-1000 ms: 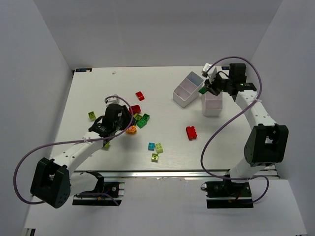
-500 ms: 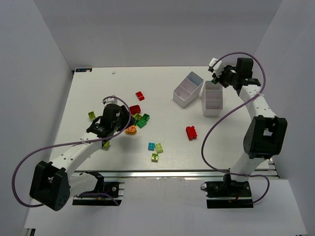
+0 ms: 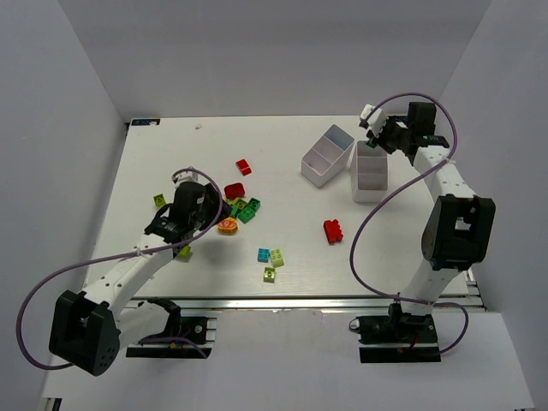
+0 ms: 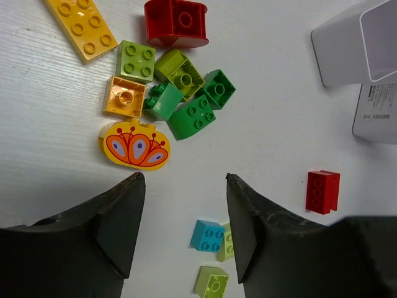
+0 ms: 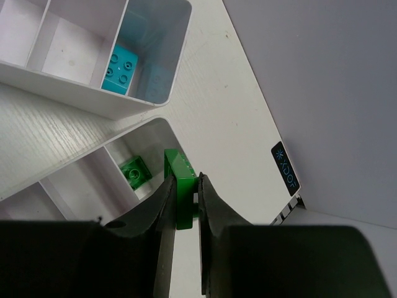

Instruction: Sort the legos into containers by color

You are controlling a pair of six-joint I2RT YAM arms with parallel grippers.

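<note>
My right gripper (image 3: 374, 141) (image 5: 184, 192) is shut on a green lego (image 5: 179, 186), held on edge above the far end of the right white container (image 3: 368, 196). The compartment below (image 5: 93, 171) holds another green lego (image 5: 135, 172). The left container (image 3: 313, 174) (image 5: 74, 102) holds a cyan lego (image 5: 121, 69). My left gripper (image 3: 208, 224) (image 4: 184, 180) is open and empty, above the table beside a decorated yellow-orange lego (image 4: 134, 146) (image 3: 228, 226). Beyond it lie green legos (image 4: 192, 118), an orange one (image 4: 124, 96), lime (image 4: 136, 60), dark red (image 4: 176, 22) and a yellow plate (image 4: 80, 28).
Loose on the table: a red lego (image 3: 332, 230), a small red one (image 3: 244, 166), a cyan one (image 3: 264, 254) with two lime ones (image 3: 276, 257) near the front, and a lime one (image 3: 160, 201) at the left. White walls enclose the table.
My right gripper has carried the green lego from between the containers to the far end of the right container. My left arm has shifted slightly left, still open.
</note>
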